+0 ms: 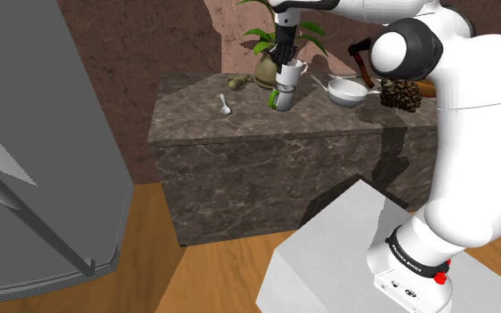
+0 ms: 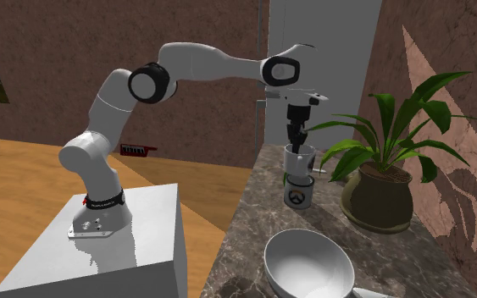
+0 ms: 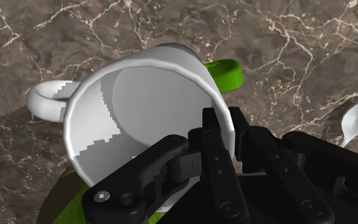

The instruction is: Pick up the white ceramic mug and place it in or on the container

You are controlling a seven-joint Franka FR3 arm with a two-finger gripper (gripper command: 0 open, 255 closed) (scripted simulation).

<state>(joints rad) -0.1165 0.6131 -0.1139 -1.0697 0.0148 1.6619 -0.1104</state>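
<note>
End effector [image 3: 229, 132] clenched on white mug [image 3: 139, 95] rim, one finger in, one out, prob. to keep it upright. Mug hangs directly over green-trimmed cup [image 2: 296, 196] on desk [image 1: 239, 133], apparently lined up for lowering in; potted plant [image 2: 380, 199] beyond.

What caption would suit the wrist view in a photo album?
Black hand clasps a white mug by its rim over a green-handled cup on a brown marbled counter.

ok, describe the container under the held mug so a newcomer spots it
On the dark marble counter, next to the potted green plant, the black gripper clasps a plain white mug by its rim. Directly beneath sits the container: a white cup with a green handle and round emblem, unlike the wide, all-white bowl.
</note>
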